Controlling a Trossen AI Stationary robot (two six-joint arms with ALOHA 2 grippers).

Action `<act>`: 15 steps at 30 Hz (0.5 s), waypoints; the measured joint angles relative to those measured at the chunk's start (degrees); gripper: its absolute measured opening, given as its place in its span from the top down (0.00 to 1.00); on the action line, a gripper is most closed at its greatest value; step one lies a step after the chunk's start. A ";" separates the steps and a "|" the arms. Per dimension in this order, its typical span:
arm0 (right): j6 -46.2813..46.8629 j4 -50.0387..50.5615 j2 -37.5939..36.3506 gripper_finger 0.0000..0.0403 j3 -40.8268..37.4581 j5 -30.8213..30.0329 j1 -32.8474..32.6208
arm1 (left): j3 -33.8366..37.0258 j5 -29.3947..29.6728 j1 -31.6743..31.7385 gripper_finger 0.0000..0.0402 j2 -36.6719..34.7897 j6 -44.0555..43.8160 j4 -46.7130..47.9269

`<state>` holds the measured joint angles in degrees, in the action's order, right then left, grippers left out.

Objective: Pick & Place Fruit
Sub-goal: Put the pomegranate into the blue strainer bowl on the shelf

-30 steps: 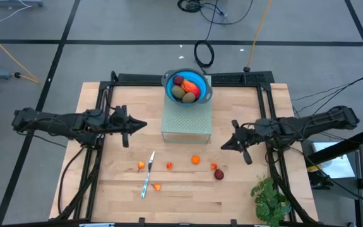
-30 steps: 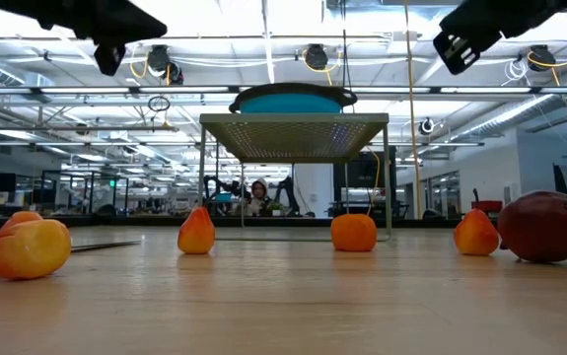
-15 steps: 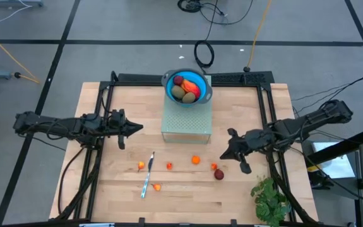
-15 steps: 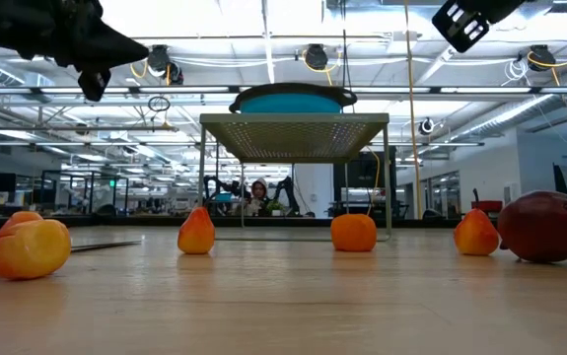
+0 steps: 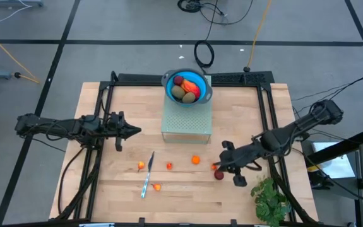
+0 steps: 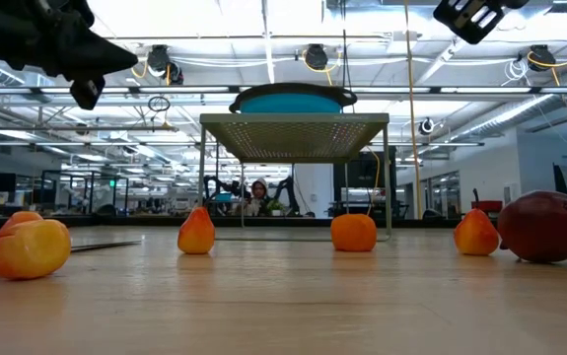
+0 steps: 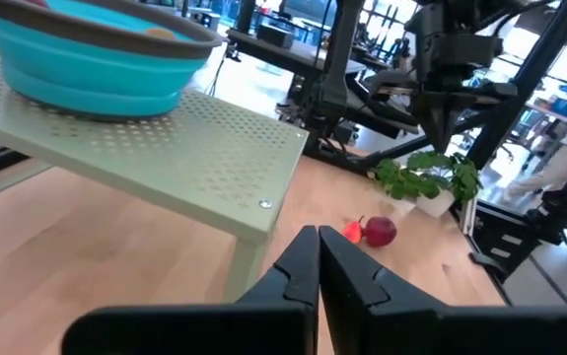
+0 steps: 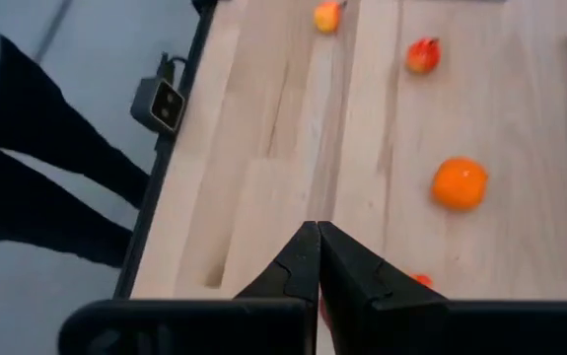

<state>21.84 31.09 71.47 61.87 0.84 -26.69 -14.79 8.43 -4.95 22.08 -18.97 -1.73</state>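
Loose fruit lies on the wooden table: a maroon ball with a tiny red piece beside it, an orange ball and small orange pieces. More fruit fills the blue bowl, which stands on a pale green perforated stand. My right gripper is shut, slants downward and hangs high above the maroon ball. Left of the stand my left gripper is shut, level and holds nothing.
A slim silver knife lies among the orange pieces. A green leafy plant sits at the near right corner. Black rails run along the table's sides.
My right gripper has swung toward the near edge, tipping downward, and now hangs over the maroon ball. My left gripper has drawn back toward the left edge and sunk a little. Both stay shut. No fruit has moved.
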 joint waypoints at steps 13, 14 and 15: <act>6.50 9.13 8.26 1.00 6.20 -2.55 -4.02 | 0.02 0.02 -3.13 0.99 -3.06 0.96 3.57; 6.86 9.57 8.62 1.00 6.22 -2.57 -4.22 | 0.02 0.04 -3.49 0.98 -3.30 1.05 3.62; 7.32 10.24 8.95 1.00 6.22 -2.57 -4.31 | 0.02 0.08 -3.86 0.98 -3.53 1.25 3.68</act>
<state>29.16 41.32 80.42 68.10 -1.73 -31.00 -14.76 8.51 -8.81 18.54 -17.73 1.95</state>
